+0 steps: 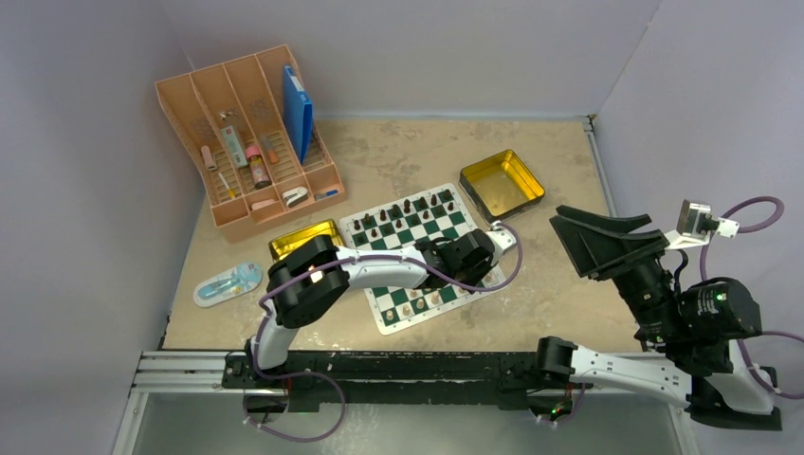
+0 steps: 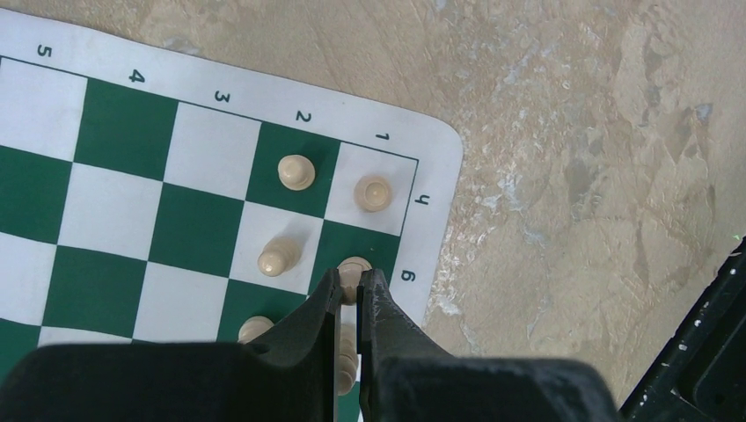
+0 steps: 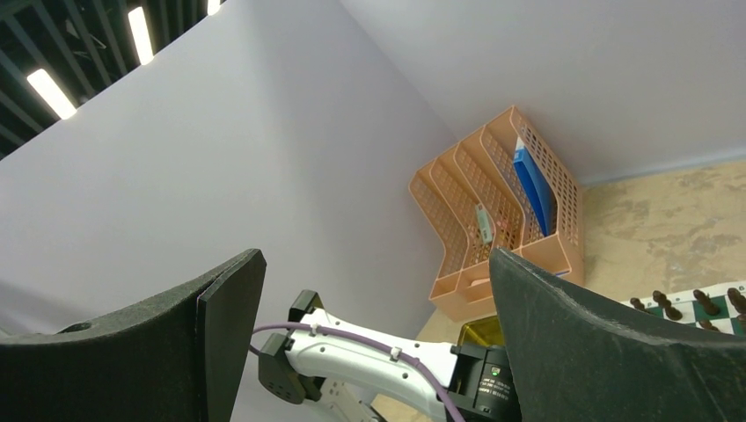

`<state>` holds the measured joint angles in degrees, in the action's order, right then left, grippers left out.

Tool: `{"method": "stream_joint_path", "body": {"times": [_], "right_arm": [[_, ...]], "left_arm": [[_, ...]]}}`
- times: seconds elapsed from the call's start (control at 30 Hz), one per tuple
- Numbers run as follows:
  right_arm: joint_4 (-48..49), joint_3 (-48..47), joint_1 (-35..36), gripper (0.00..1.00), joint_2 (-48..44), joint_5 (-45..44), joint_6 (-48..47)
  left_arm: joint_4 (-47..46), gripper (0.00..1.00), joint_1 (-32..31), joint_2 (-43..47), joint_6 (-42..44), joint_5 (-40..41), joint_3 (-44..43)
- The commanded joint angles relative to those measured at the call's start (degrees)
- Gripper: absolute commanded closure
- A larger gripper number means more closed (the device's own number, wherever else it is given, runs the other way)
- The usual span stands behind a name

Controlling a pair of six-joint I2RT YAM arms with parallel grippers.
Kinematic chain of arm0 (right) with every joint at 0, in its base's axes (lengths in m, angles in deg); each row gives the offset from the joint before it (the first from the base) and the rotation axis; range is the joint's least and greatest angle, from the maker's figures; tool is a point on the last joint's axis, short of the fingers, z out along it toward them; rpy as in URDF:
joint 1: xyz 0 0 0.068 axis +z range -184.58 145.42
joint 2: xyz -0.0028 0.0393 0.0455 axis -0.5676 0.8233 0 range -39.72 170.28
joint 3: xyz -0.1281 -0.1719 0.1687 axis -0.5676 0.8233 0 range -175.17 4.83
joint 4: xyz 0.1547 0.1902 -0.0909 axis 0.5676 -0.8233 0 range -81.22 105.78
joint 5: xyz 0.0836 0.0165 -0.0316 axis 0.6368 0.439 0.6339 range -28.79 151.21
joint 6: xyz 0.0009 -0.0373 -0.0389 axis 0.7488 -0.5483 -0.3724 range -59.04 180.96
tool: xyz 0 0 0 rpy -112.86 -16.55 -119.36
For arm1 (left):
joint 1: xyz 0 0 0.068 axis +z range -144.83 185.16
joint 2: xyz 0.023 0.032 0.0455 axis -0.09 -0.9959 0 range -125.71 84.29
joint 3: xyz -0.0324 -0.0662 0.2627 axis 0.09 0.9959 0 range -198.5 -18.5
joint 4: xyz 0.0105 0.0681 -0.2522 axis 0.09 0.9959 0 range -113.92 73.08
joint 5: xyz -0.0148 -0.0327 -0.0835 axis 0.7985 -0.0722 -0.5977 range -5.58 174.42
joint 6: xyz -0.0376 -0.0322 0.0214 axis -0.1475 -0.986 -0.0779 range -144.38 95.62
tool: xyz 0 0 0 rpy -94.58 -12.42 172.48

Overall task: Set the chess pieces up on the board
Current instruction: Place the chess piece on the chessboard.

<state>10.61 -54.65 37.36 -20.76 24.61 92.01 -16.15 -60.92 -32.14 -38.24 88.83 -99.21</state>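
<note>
Found dark brown chessmen (image 1: 408, 207) lined along the far rows of the flat green-and-white chess mat (image 2: 123, 132); judged that side done. Counted only a handful of light tan wooden chess pieces (image 2: 296, 171) at the mat's near right corner and along the near row. Could not see more under the arm, so judged the tan side part-filled.

Saw the left gripper (image 2: 350, 286) pinched narrow, apparently on one tan chessman (image 2: 354, 266), over a green edge square. Noted neighbours on adjoining squares, so tight room there. Found bare beige tabletop (image 2: 572, 176) open to the right past the white border. Noted the right gripper (image 3: 376, 259) raised well apart, jaws spread wide, holding nothing.
</note>
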Motion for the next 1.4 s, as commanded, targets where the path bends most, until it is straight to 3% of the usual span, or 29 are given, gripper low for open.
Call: {"method": "stream_joint_path", "body": {"times": [0.0,0.5,0.87,1.2,1.37], "right_arm": [[1.77,-0.61,0.61,0.01,-1.91,-1.98,-0.90],[0.82,-1.15,0.59,0.01,-1.60,-2.47,-0.58],[0.93,-0.45,0.65,0.01,0.21,-2.17,-0.72],[-2.14,-1.31,0.62,0.01,2.60,-1.76,-0.51],[-6.95,-2.29,0.62,0.01,4.00,-3.84,-0.03]], "left_arm": [[-1.58,0.96,-0.27,-0.21,1.03,1.40,-0.24],[-3.06,0.94,-0.27,-1.32,0.86,-1.54,-0.03],[1.12,0.64,-0.27,-0.21,0.67,-0.71,-3.16],[6.03,0.61,0.17,4.33,-0.45,-1.04,-6.81],[6.17,0.61,4.30,8.18,-3.52,-3.06,-5.52]]}}
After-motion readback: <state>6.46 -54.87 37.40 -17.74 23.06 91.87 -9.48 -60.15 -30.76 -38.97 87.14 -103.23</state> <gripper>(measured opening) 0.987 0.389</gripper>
